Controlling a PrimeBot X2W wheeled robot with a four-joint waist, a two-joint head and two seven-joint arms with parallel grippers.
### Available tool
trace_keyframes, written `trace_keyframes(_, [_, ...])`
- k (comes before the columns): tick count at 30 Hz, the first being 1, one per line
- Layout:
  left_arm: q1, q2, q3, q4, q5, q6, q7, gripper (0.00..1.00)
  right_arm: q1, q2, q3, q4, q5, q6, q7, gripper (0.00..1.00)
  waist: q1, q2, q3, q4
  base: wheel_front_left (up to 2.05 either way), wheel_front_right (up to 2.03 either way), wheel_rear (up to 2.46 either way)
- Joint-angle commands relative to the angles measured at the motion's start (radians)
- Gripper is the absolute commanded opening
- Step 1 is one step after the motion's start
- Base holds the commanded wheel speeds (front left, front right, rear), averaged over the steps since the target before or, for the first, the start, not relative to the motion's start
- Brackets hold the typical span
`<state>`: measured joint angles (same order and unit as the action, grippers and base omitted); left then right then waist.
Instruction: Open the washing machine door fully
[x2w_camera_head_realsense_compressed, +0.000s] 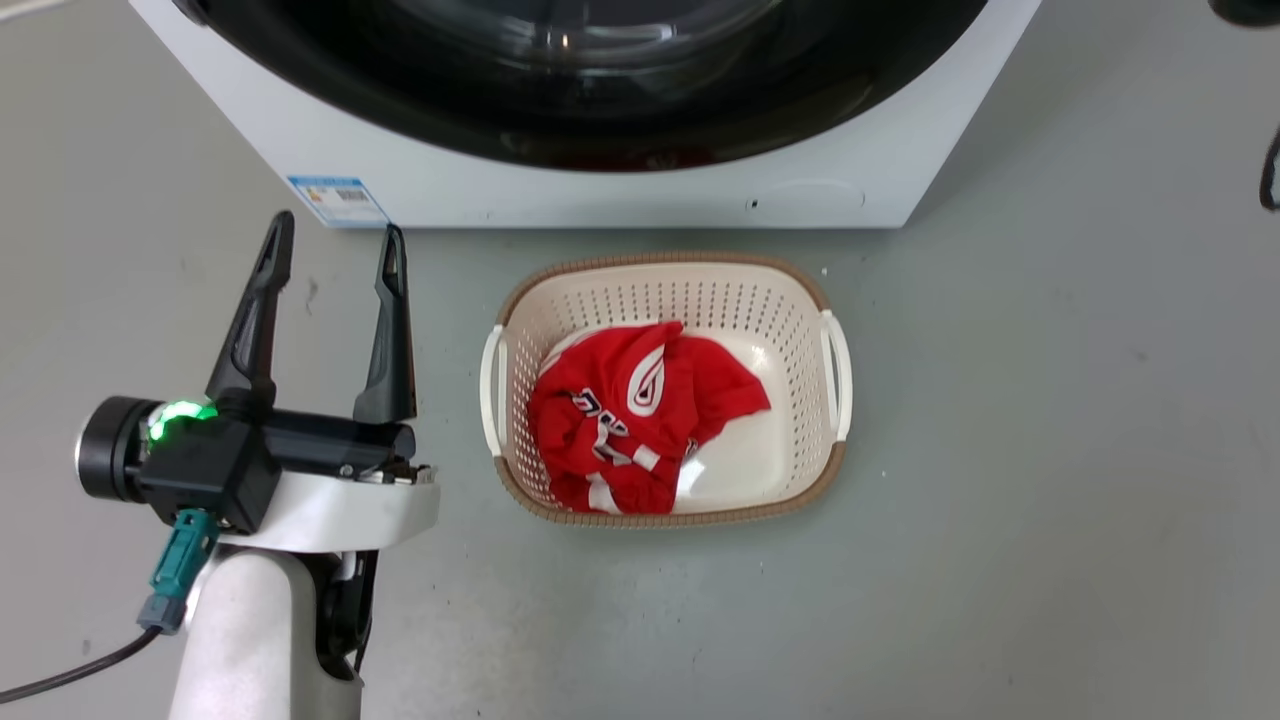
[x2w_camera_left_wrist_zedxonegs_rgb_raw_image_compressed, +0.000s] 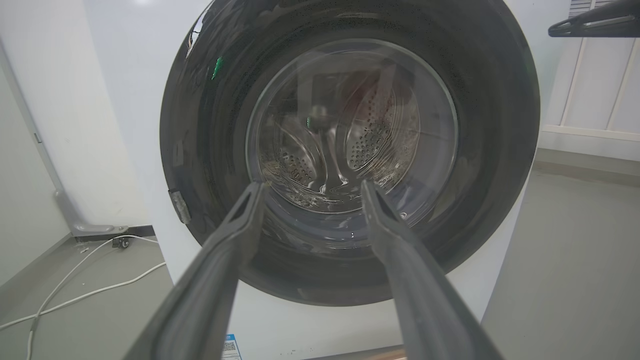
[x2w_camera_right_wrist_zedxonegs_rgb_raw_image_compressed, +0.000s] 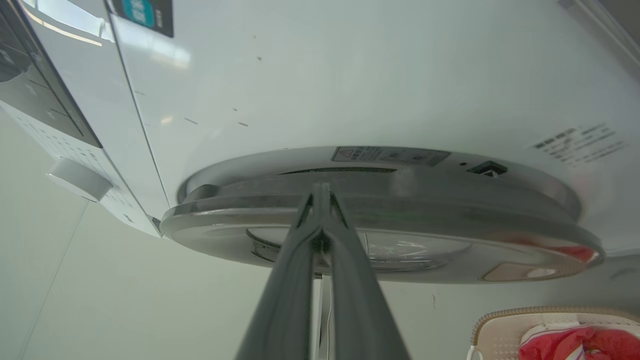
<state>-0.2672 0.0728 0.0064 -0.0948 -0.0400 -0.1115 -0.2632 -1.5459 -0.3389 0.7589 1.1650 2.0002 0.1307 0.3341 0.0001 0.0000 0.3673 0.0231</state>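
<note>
basket (x2w_camera_head_realsense_compressed: 700, 298) before washing machine (x2w_camera_head_realsense_compressed: 600, 190), red garment (x2w_camera_head_realsense_compressed: 630, 420) inside

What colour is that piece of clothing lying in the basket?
Red with white markings. The garment in the basket shows best in the head view.

Black door (x2w_camera_left_wrist_zedxonegs_rgb_raw_image_compressed: 500, 125), white machine (x2w_camera_left_wrist_zedxonegs_rgb_raw_image_compressed: 310, 325).

Washing machine door (x2w_camera_left_wrist_zedxonegs_rgb_raw_image_compressed: 500, 150), upper centre: glossy black ring, clear glass bowl. Washing machine (x2w_camera_head_realsense_compressed: 600, 195): smooth white casing, perforated steel drum (x2w_camera_left_wrist_zedxonegs_rgb_raw_image_compressed: 370, 145). Basket (x2w_camera_head_realsense_compressed: 790, 330): cream perforated plastic. Garment (x2w_camera_head_realsense_compressed: 620, 420): red cloth. Floor (x2w_camera_head_realsense_compressed: 1050, 450): matt grey.
</note>
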Motion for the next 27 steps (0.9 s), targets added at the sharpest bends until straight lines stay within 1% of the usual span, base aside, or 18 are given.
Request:
trace_keyframes(1, [-0.013, 0.001, 0.001, -0.004, -0.003, -0.001, -0.002, 1.0, -0.024, 0.012, 0.01, 0.017, -0.007, 0.0, 0.004, 0.0, -0.0001, 0.0, 0.027, 0.003, 0.0, 0.0, 0.0])
trace_keyframes(7, [-0.041, -0.002, 0.005, -0.014, -0.005, -0.005, -0.002, 1.0, -0.117, 0.069, 0.072, 0.1, -0.04, 0.0, 0.022, 0.0, -0.0001, 0.0, 0.079, 0.012, 0.0, 0.0, 0.0])
trace_keyframes(13, [-0.049, -0.006, 0.006, -0.015, -0.006, -0.009, -0.002, 1.0, -0.146, 0.09, 0.094, 0.12, -0.037, 0.0, 0.012, 0.0, -0.0001, 0.0, 0.105, 0.018, 0.0, 0.0, 0.0])
trace_keyframes(20, [-0.051, -0.011, 0.012, -0.006, -0.003, -0.009, -0.002, 1.0, -0.116, 0.086, 0.112, 0.121, -0.018, 0.0, 0.068, 0.0, -0.0001, 0.0, 0.1, 0.013, 0.0, 0.0, 0.0])
trace_keyframes(27, [-0.023, -0.015, 0.018, 0.012, -0.006, -0.009, -0.002, 1.0, -0.078, 0.109, 0.114, 0.12, 0.011, 0.0, 0.179, 0.0, -0.0001, 0.0, 0.052, -0.001, 0.0, 0.0, 0.0])
